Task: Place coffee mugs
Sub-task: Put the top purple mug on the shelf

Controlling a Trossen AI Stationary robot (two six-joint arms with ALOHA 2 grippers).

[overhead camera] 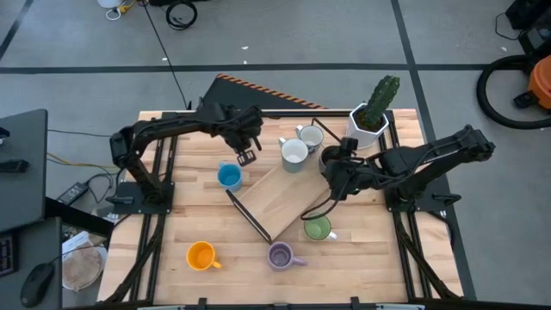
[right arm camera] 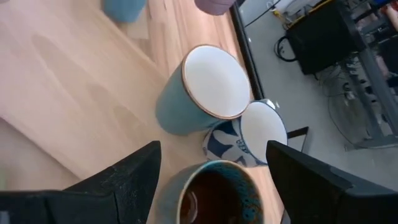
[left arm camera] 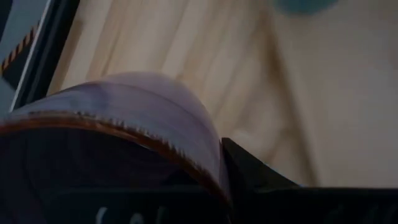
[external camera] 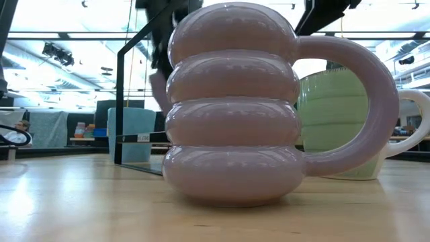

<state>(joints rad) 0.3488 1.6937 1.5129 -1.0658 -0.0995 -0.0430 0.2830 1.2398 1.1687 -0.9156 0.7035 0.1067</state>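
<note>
**High view: left claw clamped on a lilac mug at the board's back-left edge**

Farthest left, the orange mug (overhead camera: 201, 256) stood near the front of the table (overhead camera: 405, 258). The blue mug (overhead camera: 229, 176) sat just beside the wooden board (overhead camera: 280, 200). The left gripper (overhead camera: 246, 156) hung behind the blue mug, just off the board's back-left edge. Its fingers were closed on the wall of the held lilac mug (left arm camera: 124, 118), whose rim filled the left wrist view.

The board lay skewed, its long axis running from front-left to back-right. Its open surface lay from this claw toward the table's middle. A short carry that way, then a descent, looked like the move to come.

The bubble lilac mug (overhead camera: 280, 256) stood at the front and the green mug (overhead camera: 318, 229) at the board's right corner. The grey-blue mug (overhead camera: 294, 153) and the white mug (overhead camera: 310, 136) stood touching at the back.

The right gripper (overhead camera: 334, 169) hovered spread wide, its fingers either side of the dark mug (right arm camera: 211, 193). It was clearly nearer to that mug than the left arm was. The cactus pot (overhead camera: 370, 120) stood behind it.
</note>
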